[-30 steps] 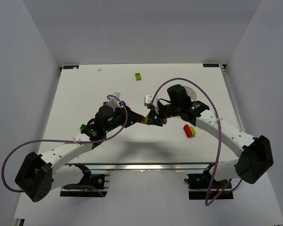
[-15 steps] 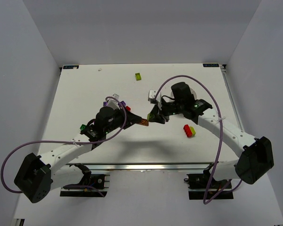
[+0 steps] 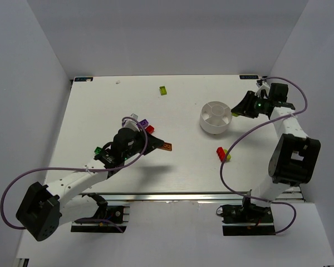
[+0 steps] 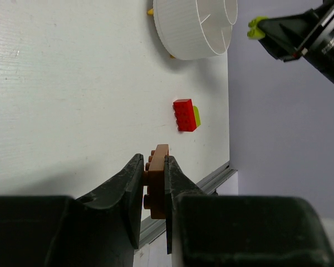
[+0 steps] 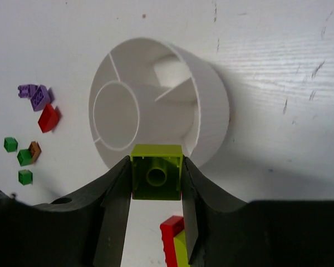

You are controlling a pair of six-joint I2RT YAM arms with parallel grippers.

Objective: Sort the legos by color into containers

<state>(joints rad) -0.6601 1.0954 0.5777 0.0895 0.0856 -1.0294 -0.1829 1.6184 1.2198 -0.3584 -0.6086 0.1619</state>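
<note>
We see both jaws gripping a brick, with the divided bowl (image 3: 211,127) just ahead of the right pair.

On the white surface (image 3: 100,105) the bowl stands just beyond the right gripper (image 5: 156,164). Its central cup and the wedges open to that wrist camera show bare white floors. The right jaws are closed on a yellow-green brick (image 5: 156,179) at the bowl's near wall. The left gripper (image 4: 154,161), well short of the bowl, has its jaws pinched on an orange brick (image 4: 156,186). A red brick (image 4: 183,114) touching another yellow-green piece (image 4: 196,115) lies to the right of the left jaws, in front of the bowl.
</note>
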